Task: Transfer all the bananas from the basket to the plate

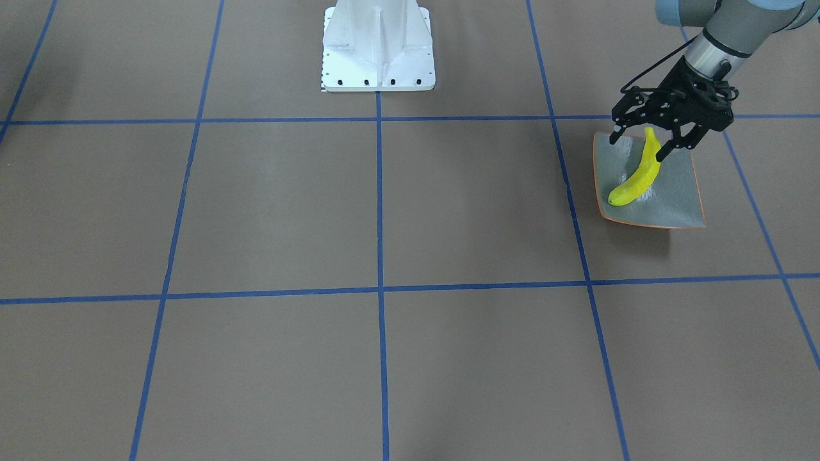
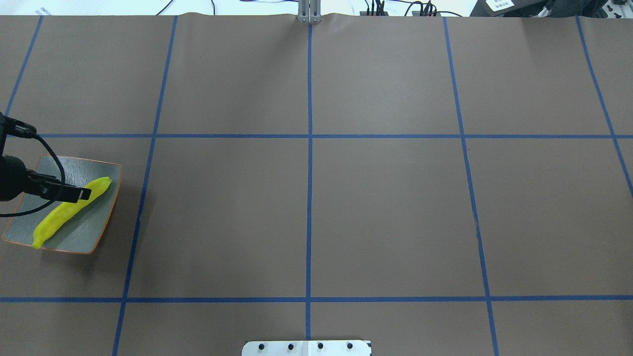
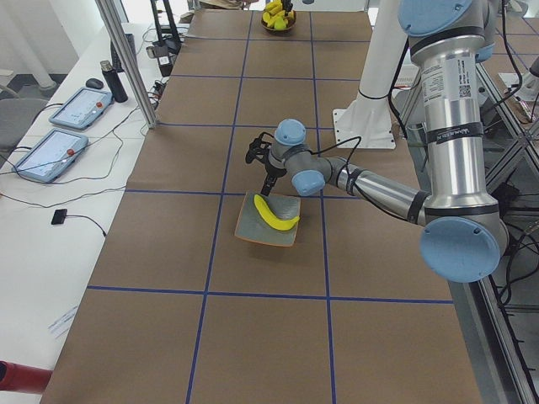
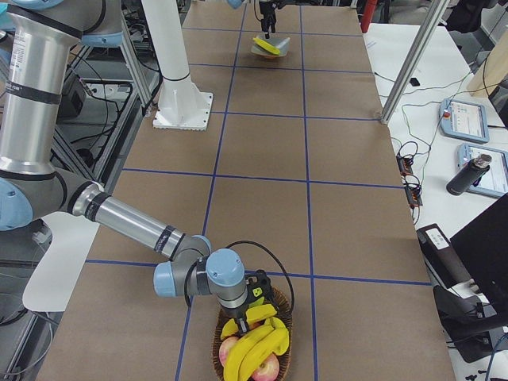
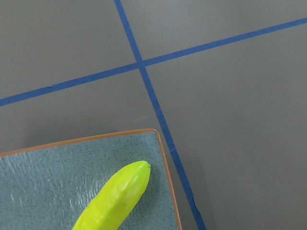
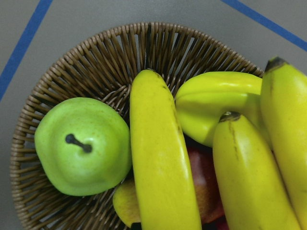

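No writing is legible; the label (image 3: pixel 456 82) on the left arm (image 3: pixel 450 160) is too small to read.

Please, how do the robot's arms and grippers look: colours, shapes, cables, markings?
Both arms, left arm and right arm, are silver tubes with light blue round joint caps. The left one bears a white coded label. The left gripper is black with thin linked fingers; a black cable loops beside its wrist.

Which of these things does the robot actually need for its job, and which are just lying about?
Needed: banana on the plate; basket; bananas in it.
Just lying about: green fruit and red fruit in the basket; two tablets; dark bottle.
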Available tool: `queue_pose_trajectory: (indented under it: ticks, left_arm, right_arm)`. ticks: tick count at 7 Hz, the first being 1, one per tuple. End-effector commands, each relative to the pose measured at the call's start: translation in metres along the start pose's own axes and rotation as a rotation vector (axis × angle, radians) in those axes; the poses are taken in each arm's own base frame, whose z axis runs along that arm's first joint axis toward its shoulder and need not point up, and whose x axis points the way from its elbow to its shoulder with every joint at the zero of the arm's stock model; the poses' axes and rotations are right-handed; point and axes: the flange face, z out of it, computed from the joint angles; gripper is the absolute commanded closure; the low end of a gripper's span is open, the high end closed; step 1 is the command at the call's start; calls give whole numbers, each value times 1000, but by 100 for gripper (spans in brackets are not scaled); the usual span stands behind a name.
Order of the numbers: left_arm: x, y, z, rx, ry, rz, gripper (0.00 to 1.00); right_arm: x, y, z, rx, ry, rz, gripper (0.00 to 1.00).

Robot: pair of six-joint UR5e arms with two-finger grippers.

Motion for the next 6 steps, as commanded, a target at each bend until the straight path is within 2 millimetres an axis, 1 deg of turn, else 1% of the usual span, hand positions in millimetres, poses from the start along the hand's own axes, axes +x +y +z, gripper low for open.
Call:
queue_pose_trajectory:
  ticks: [1,2,3,4,6]
  left_arm:
    - [0,0,-1,0,1,0,0]
    - [0,0,-1,1,0,-1,0]
    - [-1,1,-1,-1,0,-1,0]
    - [-1,1,-1,-1,0,-1,0]
    - [0,0,-1,1,2,-1,0]
  right_arm:
    - [-3,-4,-4,13,-7,-21,100]
    - [-6,-10,-11,30,-10,-30,100]
    - [-11,-14,-21,44,-7,-34,100]
    - [-15,-22,-35,61,-19,-34,100]
    - [-17,-37,-76,92,-17,3,100]
